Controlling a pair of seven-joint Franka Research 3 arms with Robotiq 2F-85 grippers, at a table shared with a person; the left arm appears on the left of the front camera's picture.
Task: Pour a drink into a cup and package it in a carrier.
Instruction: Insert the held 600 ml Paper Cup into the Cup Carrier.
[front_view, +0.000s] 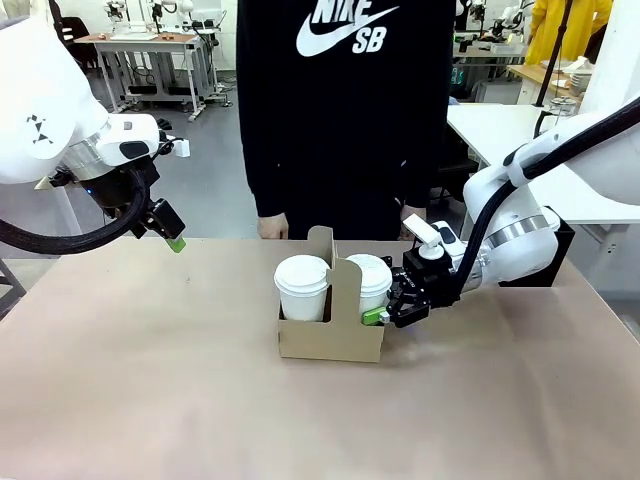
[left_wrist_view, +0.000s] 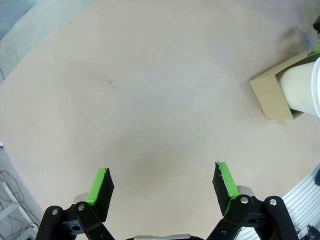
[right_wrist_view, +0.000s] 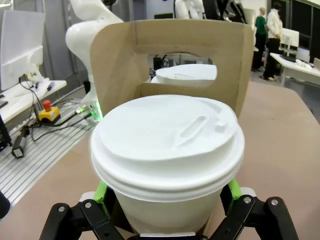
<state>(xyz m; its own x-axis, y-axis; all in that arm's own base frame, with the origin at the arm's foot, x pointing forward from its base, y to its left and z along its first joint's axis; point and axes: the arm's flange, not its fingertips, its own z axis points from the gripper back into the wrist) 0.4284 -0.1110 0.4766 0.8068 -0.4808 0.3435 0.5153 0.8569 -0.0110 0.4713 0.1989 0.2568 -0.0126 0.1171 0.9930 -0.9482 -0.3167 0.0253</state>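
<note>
Release is our risk: right gripper (front_view: 385, 314) clamps the cup (right_wrist_view: 167, 150) seated in the carrier (front_view: 330, 335); retreating askew tips it. Left gripper (left_wrist_view: 162, 186) gapes empty.

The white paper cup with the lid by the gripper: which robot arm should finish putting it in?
The right. Its gripper already straddles the white lidded paper cup in the brown cardboard carrier; whether it grips is unclear. The left gripper hangs open, away over bare table.

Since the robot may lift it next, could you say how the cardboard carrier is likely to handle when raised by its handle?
The carrier looks like thin cardboard, so probably somewhat flexible. With two lidded cups seated, it is likely heavier than it looks. Its handle tab stands centred between them, so it should hang roughly level.
</note>
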